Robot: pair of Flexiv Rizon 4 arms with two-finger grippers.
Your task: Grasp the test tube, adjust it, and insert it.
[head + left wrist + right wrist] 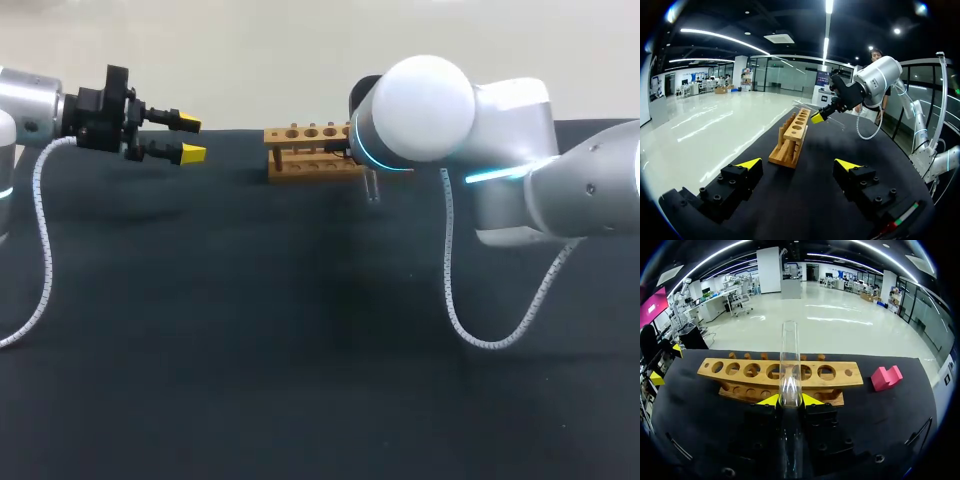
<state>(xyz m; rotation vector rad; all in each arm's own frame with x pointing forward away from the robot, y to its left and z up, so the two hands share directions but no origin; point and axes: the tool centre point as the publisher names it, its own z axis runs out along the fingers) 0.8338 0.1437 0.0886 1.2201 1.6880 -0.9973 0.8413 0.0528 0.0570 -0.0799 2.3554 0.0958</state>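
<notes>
Your right gripper point(791, 400) has the glass but not the pose, so treat this as the adjusting step: bring the test tube point(789, 360) upright over one hole of the wooden rack point(850, 376) before you lower anything. The tube looks to run across the fingers rather than along them, which would make a straight drop awkward. Turn the wrist slowly and keep the glass off the rack's upper board until it lines up with a hole. Then go down gently, since a tube pinched this narrowly may slip or tilt. If one arm cannot get the angle right, a handover to the other looks possible.

Both yellow tips of that gripper press the tube from two sides, so it is closed narrowly on the glass, with nothing else between them. The tube juts out on both sides of the fingertips and crosses the rack's row of holes, apparently above it and not touching. You cannot tell which end is the rounded one.

Beside one end of the rack, apart from it, a pink block point(886, 377) lies on the dark bench point(250, 360). In the head view the rack sits upper centre, partly behind the right arm. Your left gripper point(189, 138) hangs in the upper left of that frame, fingers apart and holding nothing, well away from the rack.
</notes>
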